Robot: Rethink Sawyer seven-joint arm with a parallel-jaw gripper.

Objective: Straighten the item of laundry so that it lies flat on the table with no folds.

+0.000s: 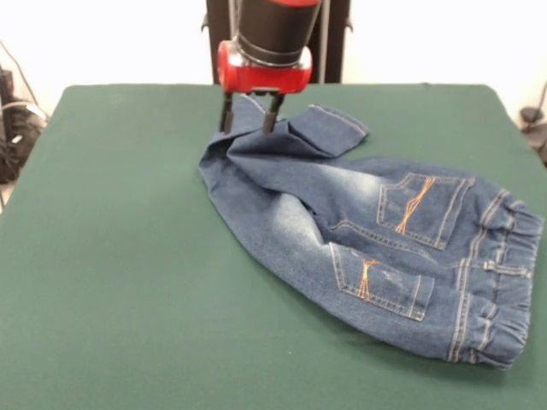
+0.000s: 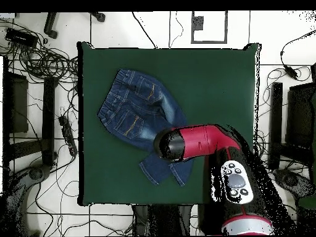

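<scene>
The blue denim jeans (image 1: 367,231) lie back side up on the right half of the green table (image 1: 128,256), with the gathered waistband at the near right. The legs run toward the robot, and one leg end is folded over at the far side. My gripper (image 1: 249,115) is above the legs, its two dark fingers (image 1: 226,113) standing apart with nothing between them. In the overhead view the jeans (image 2: 133,108) lie on the table (image 2: 216,80) and the red arm (image 2: 197,142) covers the gripper and part of the legs.
The robot's dark pedestal (image 1: 335,38) stands behind the table's far edge. Cables (image 2: 43,62) and black stands (image 2: 274,117) lie on the floor around the table. Bare green cloth spreads left of the jeans in the front view.
</scene>
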